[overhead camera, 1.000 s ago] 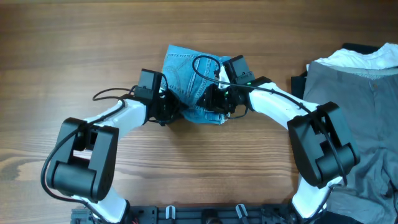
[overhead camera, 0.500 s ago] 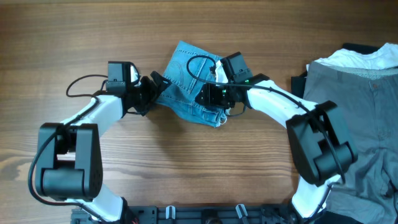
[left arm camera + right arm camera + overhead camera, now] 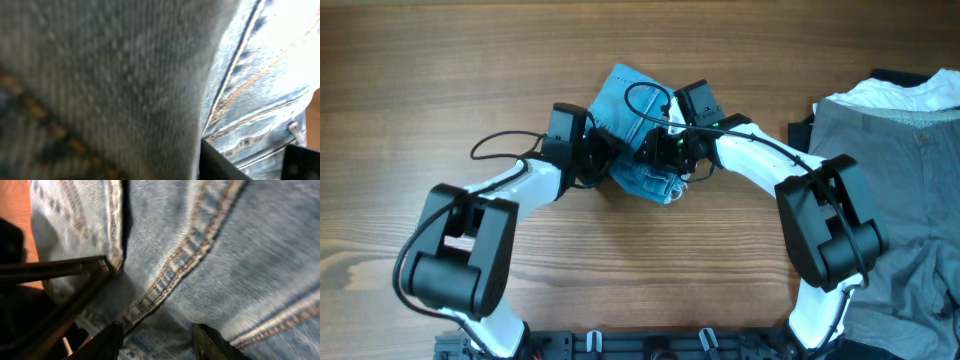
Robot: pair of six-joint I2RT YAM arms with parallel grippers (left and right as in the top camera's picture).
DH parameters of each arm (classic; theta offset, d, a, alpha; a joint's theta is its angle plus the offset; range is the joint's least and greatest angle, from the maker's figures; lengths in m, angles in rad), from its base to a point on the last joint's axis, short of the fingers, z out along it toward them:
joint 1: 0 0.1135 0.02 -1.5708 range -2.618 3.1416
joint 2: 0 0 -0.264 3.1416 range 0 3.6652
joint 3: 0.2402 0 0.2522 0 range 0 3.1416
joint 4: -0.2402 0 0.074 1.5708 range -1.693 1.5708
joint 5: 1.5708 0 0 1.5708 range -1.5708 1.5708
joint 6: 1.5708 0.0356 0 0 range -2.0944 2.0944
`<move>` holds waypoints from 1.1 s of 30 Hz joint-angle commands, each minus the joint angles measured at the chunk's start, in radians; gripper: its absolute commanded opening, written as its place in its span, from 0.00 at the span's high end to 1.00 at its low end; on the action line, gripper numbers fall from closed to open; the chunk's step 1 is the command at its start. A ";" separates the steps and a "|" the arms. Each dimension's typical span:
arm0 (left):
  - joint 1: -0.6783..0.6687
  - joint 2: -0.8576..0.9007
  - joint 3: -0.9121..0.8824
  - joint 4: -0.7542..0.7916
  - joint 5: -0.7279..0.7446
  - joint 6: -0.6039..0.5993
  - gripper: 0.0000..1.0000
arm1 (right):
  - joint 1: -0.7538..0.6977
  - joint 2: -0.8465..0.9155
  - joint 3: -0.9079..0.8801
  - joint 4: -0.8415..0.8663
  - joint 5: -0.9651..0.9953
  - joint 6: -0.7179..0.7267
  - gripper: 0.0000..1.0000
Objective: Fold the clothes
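Observation:
The light blue denim jeans (image 3: 625, 95) lie as a small folded bundle at the middle of the table. My left gripper (image 3: 607, 160) presses into the bundle's left edge. In the left wrist view, blurred denim (image 3: 125, 75) fills the frame and two dark fingers show, well off centre. My right gripper (image 3: 665, 155) sits on the bundle's right side. In the right wrist view its two fingers (image 3: 157, 342) hold a thick seamed fold of denim (image 3: 210, 240) between them.
Grey trousers (image 3: 905, 190) lie spread at the right edge of the table, with a white garment (image 3: 910, 95) on top at the back. A black cable (image 3: 645, 100) loops over the jeans. Bare wood (image 3: 440, 80) surrounds the bundle.
My left gripper pulled away to the left of the jeans, then came back against the bundle's left edge. The bundle shifted and rotated slightly. My right gripper stayed on the jeans.

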 commanded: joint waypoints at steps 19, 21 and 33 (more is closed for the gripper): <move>0.633 -0.281 0.362 -0.542 0.139 0.908 0.96 | -0.253 -0.602 -0.027 -0.286 -0.047 -0.143 0.48; 0.738 -0.198 0.362 -0.452 0.135 0.909 0.95 | -0.253 -0.599 -0.027 -0.309 -0.046 -0.143 0.48; 0.917 0.117 0.362 -0.280 0.087 0.687 0.00 | -0.252 -0.599 -0.027 -0.380 -0.051 -0.117 0.50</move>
